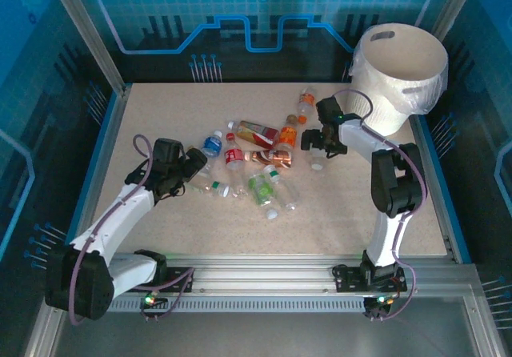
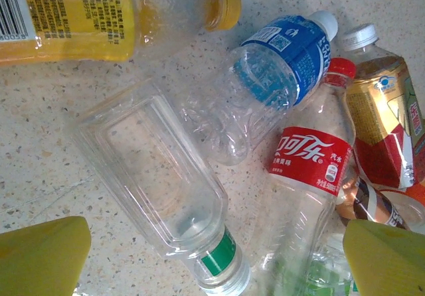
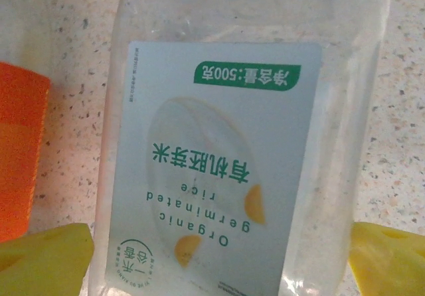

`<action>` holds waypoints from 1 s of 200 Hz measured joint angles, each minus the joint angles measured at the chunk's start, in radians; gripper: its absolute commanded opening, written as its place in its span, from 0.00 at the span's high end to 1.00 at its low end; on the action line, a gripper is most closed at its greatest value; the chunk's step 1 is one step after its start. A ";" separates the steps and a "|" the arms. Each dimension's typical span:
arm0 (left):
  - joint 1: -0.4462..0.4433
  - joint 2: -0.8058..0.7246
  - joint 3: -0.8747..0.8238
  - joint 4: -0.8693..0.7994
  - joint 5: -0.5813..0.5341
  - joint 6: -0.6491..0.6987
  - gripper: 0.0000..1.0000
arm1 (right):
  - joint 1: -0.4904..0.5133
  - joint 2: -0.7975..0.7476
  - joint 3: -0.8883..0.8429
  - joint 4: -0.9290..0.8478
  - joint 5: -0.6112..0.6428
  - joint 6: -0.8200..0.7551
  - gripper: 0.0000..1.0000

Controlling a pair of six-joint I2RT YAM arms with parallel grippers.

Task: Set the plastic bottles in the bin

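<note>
Bottle with white label (image 3: pixel 216 156): found directly under right claw (image 3: pixel 216 259), long axis running through its wide-apart opening; left claw (image 2: pixel 212 259) likewise apart.

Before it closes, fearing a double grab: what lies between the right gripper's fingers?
A clear bottle with a pale green-printed label, between the right gripper's fingers, in the right wrist view.

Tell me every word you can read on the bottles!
"Organic germinated rice", upside down: pale label of the clear flat-sided plastic bottle.
"有机胚芽米" and "净含量:500克": same label.
"可口可乐": red label of the clear red-capped bottle.
Blue-labelled bottle and yellow-labelled bottle: print too small to read.
</note>
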 measured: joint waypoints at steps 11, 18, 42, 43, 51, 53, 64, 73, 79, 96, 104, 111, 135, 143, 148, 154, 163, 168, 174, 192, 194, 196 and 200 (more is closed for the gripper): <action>0.000 0.003 0.000 0.000 0.003 0.000 0.01 | -0.003 0.017 0.021 -0.014 -0.019 -0.031 0.01; 0.000 0.004 0.000 0.000 0.004 0.000 0.01 | -0.005 0.033 0.039 -0.018 -0.027 -0.050 0.00; 0.000 0.004 0.000 0.000 0.004 0.000 0.01 | -0.010 0.089 0.102 -0.030 -0.029 -0.089 0.00; 0.000 0.004 0.000 0.000 0.004 0.000 0.01 | -0.011 0.091 0.105 -0.031 -0.028 -0.090 0.00; 0.000 0.004 0.000 0.000 0.004 0.000 0.01 | -0.012 0.109 0.126 -0.044 -0.017 -0.091 0.00; 0.000 0.004 0.000 0.000 0.004 0.000 0.01 | -0.012 0.113 0.132 -0.048 -0.013 -0.091 0.00; 0.000 0.004 0.000 0.000 0.004 0.000 0.01 | -0.014 0.132 0.152 -0.060 0.003 -0.090 0.00; 0.000 0.004 0.000 0.000 0.004 0.000 0.01 | -0.017 0.136 0.154 -0.060 0.009 -0.090 0.00; 0.000 0.004 0.000 0.000 0.004 0.000 0.01 | -0.019 0.136 0.151 -0.060 0.009 -0.090 0.00; 0.000 0.004 0.000 0.000 0.004 0.000 0.01 | -0.025 0.132 0.143 -0.054 0.005 -0.090 0.00; 0.000 0.004 0.000 0.000 0.004 0.000 0.01 | -0.027 0.130 0.137 -0.053 0.005 -0.090 0.00; 0.000 0.006 0.000 0.000 0.004 0.000 0.01 | -0.028 0.129 0.136 -0.053 0.005 -0.090 0.00; 0.000 0.024 0.000 0.000 0.005 0.000 0.01 | -0.029 0.128 0.137 -0.054 0.006 -0.090 0.00; 0.000 0.031 0.000 0.000 0.006 0.000 0.01 | -0.029 0.129 0.141 -0.063 0.009 -0.090 0.00; 0.000 0.034 0.000 0.000 0.007 0.000 0.01 | -0.029 0.130 0.148 -0.071 0.010 -0.090 0.00; 0.000 0.038 0.000 0.000 0.008 0.000 0.01 | -0.029 0.134 0.158 -0.079 0.013 -0.091 0.00; 0.000 0.042 0.000 0.000 0.012 0.000 0.01 | -0.029 0.142 0.177 -0.086 0.018 -0.094 0.00; 0.000 0.043 0.000 0.000 0.014 0.000 0.01 | -0.029 0.148 0.186 -0.087 0.020 -0.095 0.00; 0.000 0.044 0.000 -0.001 0.015 0.000 0.01 | -0.029 0.155 0.198 -0.089 0.024 -0.098 0.01; 0.000 0.044 0.000 0.000 0.014 0.000 0.01 | -0.029 0.172 0.216 -0.092 0.029 -0.110 0.07; 0.000 0.044 0.000 0.000 0.014 0.000 0.01 | -0.029 0.173 0.217 -0.093 0.031 -0.108 0.08; 0.000 0.044 0.000 0.000 0.014 0.000 0.01 | -0.029 0.174 0.218 -0.094 0.032 -0.109 0.09; 0.000 0.044 0.000 0.000 0.015 0.000 0.01 | -0.029 0.175 0.218 -0.094 0.035 -0.114 0.10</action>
